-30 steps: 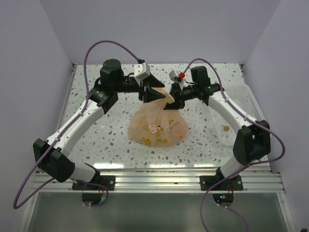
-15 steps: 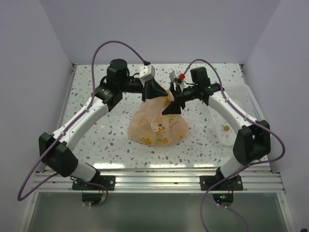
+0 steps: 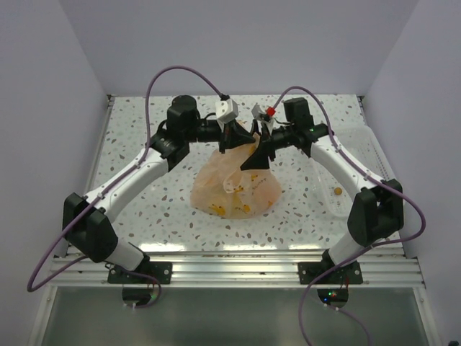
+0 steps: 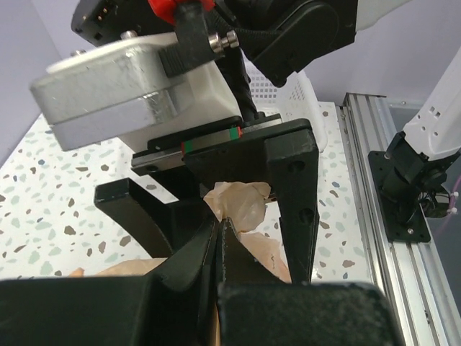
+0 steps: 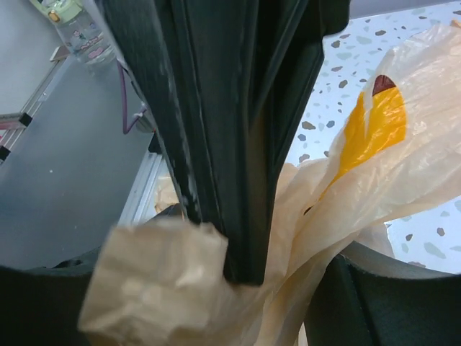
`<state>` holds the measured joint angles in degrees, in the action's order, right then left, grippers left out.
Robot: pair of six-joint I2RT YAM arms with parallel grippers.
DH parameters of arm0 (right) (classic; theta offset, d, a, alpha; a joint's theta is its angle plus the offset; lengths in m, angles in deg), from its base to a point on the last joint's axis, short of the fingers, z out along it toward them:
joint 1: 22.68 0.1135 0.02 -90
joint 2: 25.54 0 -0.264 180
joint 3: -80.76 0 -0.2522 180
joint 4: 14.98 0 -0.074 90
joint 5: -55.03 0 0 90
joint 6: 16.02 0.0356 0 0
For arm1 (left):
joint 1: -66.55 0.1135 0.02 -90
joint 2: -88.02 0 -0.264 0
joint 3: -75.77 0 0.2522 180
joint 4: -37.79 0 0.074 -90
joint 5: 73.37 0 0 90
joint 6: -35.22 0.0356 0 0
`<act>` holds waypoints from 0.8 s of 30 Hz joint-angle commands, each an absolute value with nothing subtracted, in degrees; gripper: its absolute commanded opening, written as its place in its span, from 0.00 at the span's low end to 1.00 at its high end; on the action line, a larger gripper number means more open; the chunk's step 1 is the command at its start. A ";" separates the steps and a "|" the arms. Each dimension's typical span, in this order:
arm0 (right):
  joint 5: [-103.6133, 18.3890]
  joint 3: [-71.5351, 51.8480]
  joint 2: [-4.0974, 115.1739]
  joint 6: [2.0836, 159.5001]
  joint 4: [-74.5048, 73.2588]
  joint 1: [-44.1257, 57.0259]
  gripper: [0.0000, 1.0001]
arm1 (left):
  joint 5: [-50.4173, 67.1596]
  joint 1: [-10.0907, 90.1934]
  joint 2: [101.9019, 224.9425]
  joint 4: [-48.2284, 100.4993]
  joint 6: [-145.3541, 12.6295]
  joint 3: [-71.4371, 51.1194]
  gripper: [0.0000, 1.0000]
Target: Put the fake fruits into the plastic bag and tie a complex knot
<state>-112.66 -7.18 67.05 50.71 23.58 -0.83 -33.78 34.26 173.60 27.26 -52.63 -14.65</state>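
The peach-orange plastic bag (image 3: 234,189) sits mid-table, its neck drawn up to where both grippers meet. Yellow fake fruits (image 3: 245,209) show through its skin, and a yellow print on the plastic (image 5: 374,122) shows in the right wrist view. My left gripper (image 3: 243,143) (image 4: 220,232) is shut on a bunched bag handle (image 4: 243,205). My right gripper (image 3: 255,154) (image 5: 216,310) is open, its fingers (image 4: 299,194) standing either side of the left jaws and the gathered plastic (image 5: 155,281). The grippers hide the neck, so any knot there is hidden.
A white plastic tray (image 3: 364,155) lies at the right edge under the right arm, with a small orange piece (image 3: 337,191) in it. Grey walls close in the speckled table (image 3: 144,209) on three sides. Purple cables arch over both arms.
The left gripper has moved right to the bag's neck and shut on the handle. The right gripper has opened and let go of the plastic. The bag's body has stayed put.
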 commanded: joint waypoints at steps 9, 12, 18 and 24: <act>-114.25 -4.79 67.18 54.90 19.70 0.00 0.17 | -30.48 32.27 171.08 33.70 -54.17 -13.05 0.00; -114.25 -5.06 67.01 54.12 20.14 0.00 0.15 | -30.65 32.36 170.46 33.53 -54.34 -13.75 0.00; -113.90 -5.23 67.10 52.80 21.28 0.00 0.06 | -33.20 34.90 167.56 33.44 -58.11 -13.84 0.38; -114.16 -4.88 67.27 52.09 21.72 -0.09 0.02 | -36.46 42.03 165.27 30.38 -60.87 -15.42 0.51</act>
<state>-112.73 -6.93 67.19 52.92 21.68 -0.42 -34.24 39.42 167.21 30.36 -59.82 -12.88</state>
